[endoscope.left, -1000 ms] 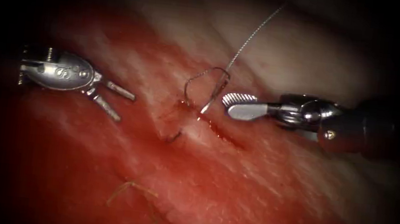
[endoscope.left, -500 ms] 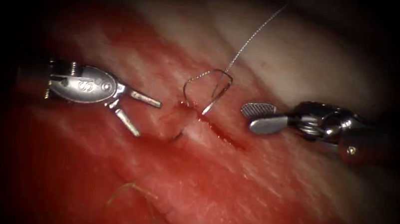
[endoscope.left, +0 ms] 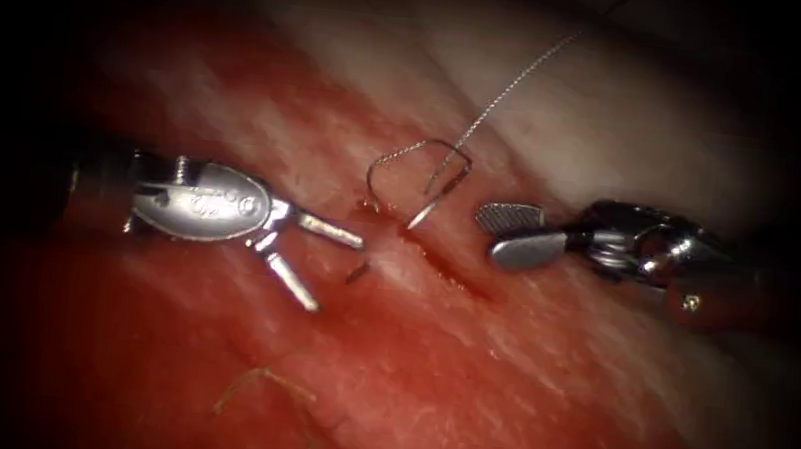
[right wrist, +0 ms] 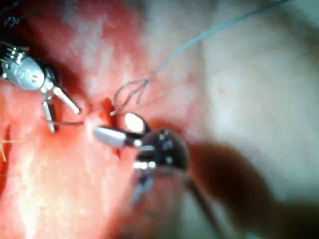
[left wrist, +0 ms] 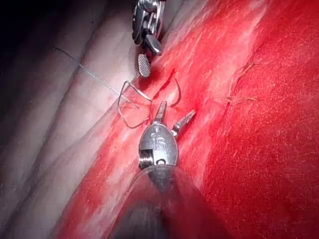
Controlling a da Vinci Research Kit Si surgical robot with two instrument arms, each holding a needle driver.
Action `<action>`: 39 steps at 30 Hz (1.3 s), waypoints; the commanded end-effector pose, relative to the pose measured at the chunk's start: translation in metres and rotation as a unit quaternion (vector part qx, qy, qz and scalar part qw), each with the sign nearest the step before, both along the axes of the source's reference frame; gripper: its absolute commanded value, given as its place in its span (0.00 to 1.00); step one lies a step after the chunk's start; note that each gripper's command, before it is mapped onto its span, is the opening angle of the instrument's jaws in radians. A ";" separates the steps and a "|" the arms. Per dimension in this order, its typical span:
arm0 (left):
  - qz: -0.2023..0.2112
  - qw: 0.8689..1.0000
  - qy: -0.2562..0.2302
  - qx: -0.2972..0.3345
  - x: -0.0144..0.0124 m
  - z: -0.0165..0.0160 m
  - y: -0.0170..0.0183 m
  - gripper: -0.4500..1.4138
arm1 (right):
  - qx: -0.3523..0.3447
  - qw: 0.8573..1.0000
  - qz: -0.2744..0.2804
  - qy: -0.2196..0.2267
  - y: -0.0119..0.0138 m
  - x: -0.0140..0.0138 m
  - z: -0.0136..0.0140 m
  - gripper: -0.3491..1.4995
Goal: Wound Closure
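Your left tool, left of centre frame, jaws spread, holds nothing. Your right tool, right of centre, jaws parted, empty. Needle sits in tissue across cut, tip poking out left side; thread runs toward upper right.

The middle of the needle is lying buried in the tissue under the cut, and a short dark tip is poking out on the left side. The thread is running off the top edge of the endoscope view, its far end out of sight. The left tool is fading into darkness at its shaft. The right tool is smearing into a blur behind its jaws in its own wrist view.
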State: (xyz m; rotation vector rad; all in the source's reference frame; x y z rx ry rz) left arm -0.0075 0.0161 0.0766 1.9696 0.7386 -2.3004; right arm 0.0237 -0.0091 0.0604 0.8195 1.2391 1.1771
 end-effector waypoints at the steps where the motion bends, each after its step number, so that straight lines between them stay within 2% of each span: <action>1: 0.000 1.000 0.000 0.000 -0.0005 0.0006 -0.0003 0.44 | 0.001 1.000 0.000 0.001 -0.0006 0.0008 0.0004 0.86; 7: -0.012 1.000 -0.003 0.024 -0.0008 0.0005 -0.0003 0.42 | -0.002 1.000 0.002 -0.003 -0.0012 0.0009 0.0006 0.85; 12: -0.017 0.998 0.008 0.057 -0.0011 0.0000 -0.0007 0.33 | -0.003 1.000 0.002 -0.003 -0.0012 0.0010 0.0008 0.85; 15: -0.030 0.997 0.022 0.067 -0.0015 -0.0002 -0.0008 0.23 | -0.003 1.000 0.002 -0.003 -0.0014 0.0010 0.0007 0.84; 21: -0.042 0.996 0.035 0.075 -0.0025 0.0002 -0.0004 0.23 | -0.003 1.000 0.002 -0.002 -0.0014 0.0010 0.0007 0.84; 22: -0.047 0.995 0.042 0.072 -0.0027 0.0004 -0.0002 0.22 | -0.003 1.000 0.001 -0.002 -0.0015 0.0009 0.0006 0.84; 23: -0.049 0.994 0.051 0.079 -0.0027 0.0005 -0.0001 0.17 | -0.003 1.000 0.001 -0.002 -0.0015 0.0009 0.0006 0.84; 24: -0.053 0.990 0.069 0.107 -0.0026 0.0006 0.0000 0.00 | -0.003 1.000 0.001 -0.002 -0.0015 0.0009 0.0006 0.84; 25: -0.057 0.983 0.089 0.153 -0.0026 0.0007 0.0002 0.00 | -0.003 1.000 0.001 -0.002 -0.0015 0.0009 0.0006 0.84; 26: -0.057 0.983 0.089 0.153 -0.0026 0.0007 0.0002 0.00 | -0.003 1.000 0.001 -0.002 -0.0015 0.0009 0.0006 0.84; 27: -0.071 0.967 0.117 0.216 -0.0025 0.0008 0.0004 0.00 | -0.003 1.000 0.001 -0.002 -0.0016 0.0009 0.0006 0.84; 30: -0.075 0.960 0.127 0.237 -0.0024 0.0008 0.0003 0.00 | -0.003 1.000 0.001 -0.002 -0.0016 0.0009 0.0005 0.84; 36: -0.069 0.956 0.146 0.244 -0.0023 0.0004 0.0000 0.00 | -0.003 1.000 0.001 -0.002 -0.0016 0.0009 0.0005 0.84; 37: -0.070 0.946 0.161 0.273 -0.0022 0.0001 0.0000 0.00 | -0.003 1.000 0.000 -0.002 -0.0016 0.0009 0.0005 0.84; 39: -0.073 0.935 0.170 0.303 -0.0020 -0.0002 0.0002 0.00 | -0.003 1.000 0.000 -0.001 -0.0017 0.0008 0.0005 0.84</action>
